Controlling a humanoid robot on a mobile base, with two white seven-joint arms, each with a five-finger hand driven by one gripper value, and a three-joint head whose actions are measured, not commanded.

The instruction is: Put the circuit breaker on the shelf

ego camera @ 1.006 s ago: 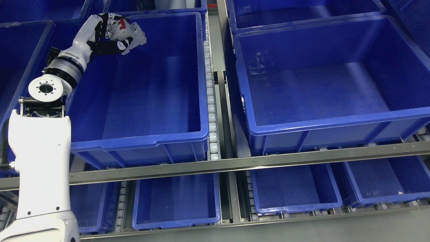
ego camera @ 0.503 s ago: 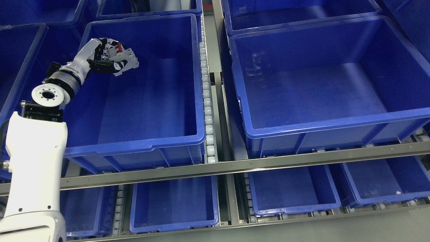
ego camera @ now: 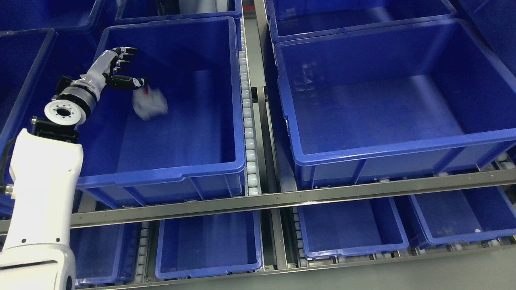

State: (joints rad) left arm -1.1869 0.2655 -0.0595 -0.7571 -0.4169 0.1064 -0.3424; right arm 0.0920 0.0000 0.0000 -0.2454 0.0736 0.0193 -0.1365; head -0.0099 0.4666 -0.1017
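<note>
Filling nearly everything in sight are blue bins on a metal shelf (ego camera: pixel 282 198) with two levels showing. On the upper level two big bins sit side by side: the left bin (ego camera: pixel 169 171) and the right bin (ego camera: pixel 403 151), kept apart by a strip of white rollers (ego camera: pixel 249 133) and a grey rail. Behind them I can count the edges of at least two more bins, and part of another shows at the far left; how many go further back I cannot tell. On the lower level four smaller bins show, the leftmost one half hidden behind the robot's arm.

One arm (ego camera: pixel 42 193) is in view, white, rising from the lower left corner and crossing the left bin's near left corner. It ends at a round grey wrist joint (ego camera: pixel 64 113) just over the bin's left wall. The left hand (ego camera: pixel 115 70) reaches in above the bin's back left part with its fingers (ego camera: pixel 125 52) spread wide, gripping nothing; its thumb sticks out toward the right.

One breaker (ego camera: pixel 150 104), white with a touch of red, is just right of and below the thumb tip, inside the left bin. It is blurred and tilted, apart from the fingers; whether it touches the bin floor I cannot tell. Nothing lies between it and the bin's floor or walls.
</note>
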